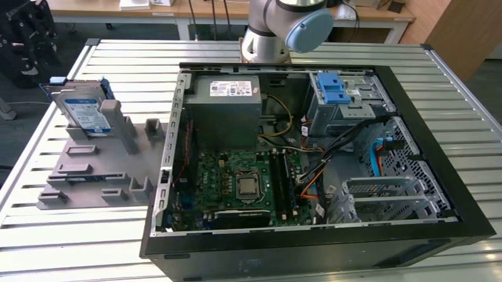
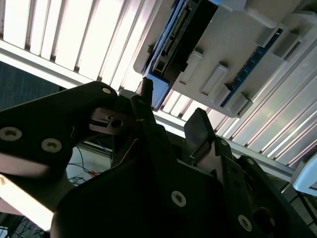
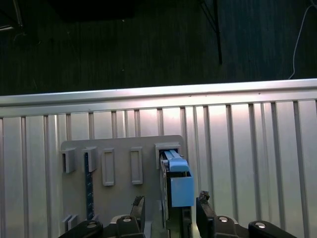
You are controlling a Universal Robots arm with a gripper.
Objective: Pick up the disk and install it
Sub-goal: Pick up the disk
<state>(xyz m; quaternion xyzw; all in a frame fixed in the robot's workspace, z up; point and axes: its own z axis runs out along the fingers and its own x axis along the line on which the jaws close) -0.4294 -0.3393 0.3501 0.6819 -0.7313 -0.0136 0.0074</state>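
Your jaws are spread open, gripping nothing. The disk (image 3: 181, 191) stands on edge in its grey holder (image 3: 119, 144), lined up between them, untouched.

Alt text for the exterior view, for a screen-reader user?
A flat silver hard drive with a white-and-blue label, in a blue carrier, stands on edge in a grey slotted holder on a slatted metal table, at the exterior view's left of an open black computer case. The robot arm's base rises behind the case.
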